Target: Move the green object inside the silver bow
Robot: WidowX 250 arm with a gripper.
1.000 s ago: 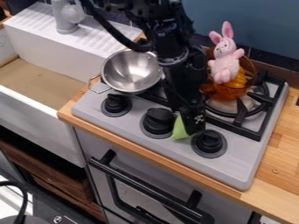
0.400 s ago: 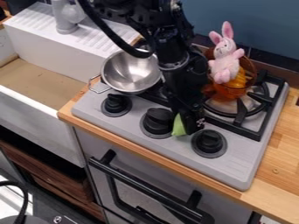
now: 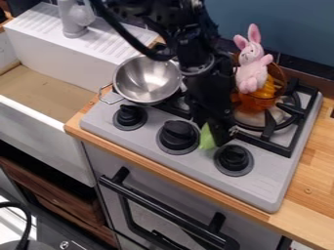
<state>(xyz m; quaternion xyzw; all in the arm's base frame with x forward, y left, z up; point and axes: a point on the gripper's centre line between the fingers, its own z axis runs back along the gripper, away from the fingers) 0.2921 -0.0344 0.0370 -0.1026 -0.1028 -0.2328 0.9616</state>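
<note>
Left of the frame's centre, the silver bowl [image 3: 147, 80] sat upright at the stove's back, its open mouth ready to receive. Near the middle, between two black knobs, the green object [image 3: 206, 139] hung point up, pinched in the claw [image 3: 215, 135], probably high up so its lower part could enter first. A pink rabbit [image 3: 252, 68] leaned upper right, clear of the likely route.

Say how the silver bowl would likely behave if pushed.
The silver bowl would probably keep its shape, since it looks like metal. Its smooth, shiny wall might slip in a grip. With such rounded sides, it could rock or tip if pushed near the rim.
</note>
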